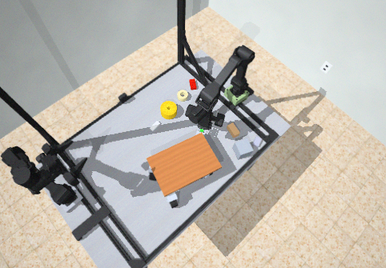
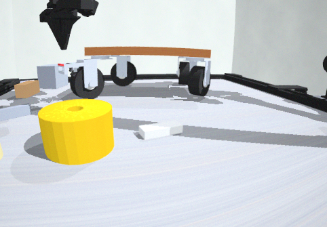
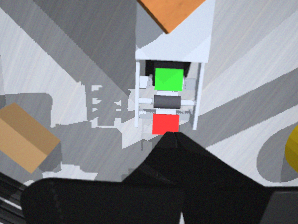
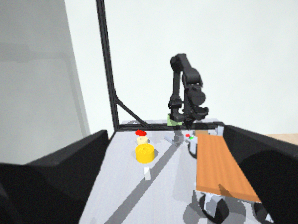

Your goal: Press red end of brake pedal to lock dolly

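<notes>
The dolly (image 1: pixel 183 162) has an orange deck and black casters and stands mid-table; it also shows in the exterior view (image 2: pixel 147 51) and the right wrist view (image 4: pixel 218 163). The brake pedal sits on its far caster, with a red end (image 3: pixel 165 124) and a green end (image 3: pixel 169 78). The red end shows in the exterior view (image 2: pixel 61 64) too. My left gripper (image 2: pixel 63 43) is shut and empty, pointing down a little above the red end, apart from it. Its tip shows in the left wrist view (image 3: pixel 171 137). My right gripper (image 1: pixel 60 192) is open and empty at the table's left end, away from the dolly.
A yellow cylinder (image 1: pixel 168 110), a cream ring (image 1: pixel 182 94), a red block (image 1: pixel 193 84) and a small white block (image 1: pixel 154 126) lie beyond the dolly. A brown box (image 1: pixel 233 129) and grey boxes (image 1: pixel 243 148) lie beside the left gripper. A black frame rims the table.
</notes>
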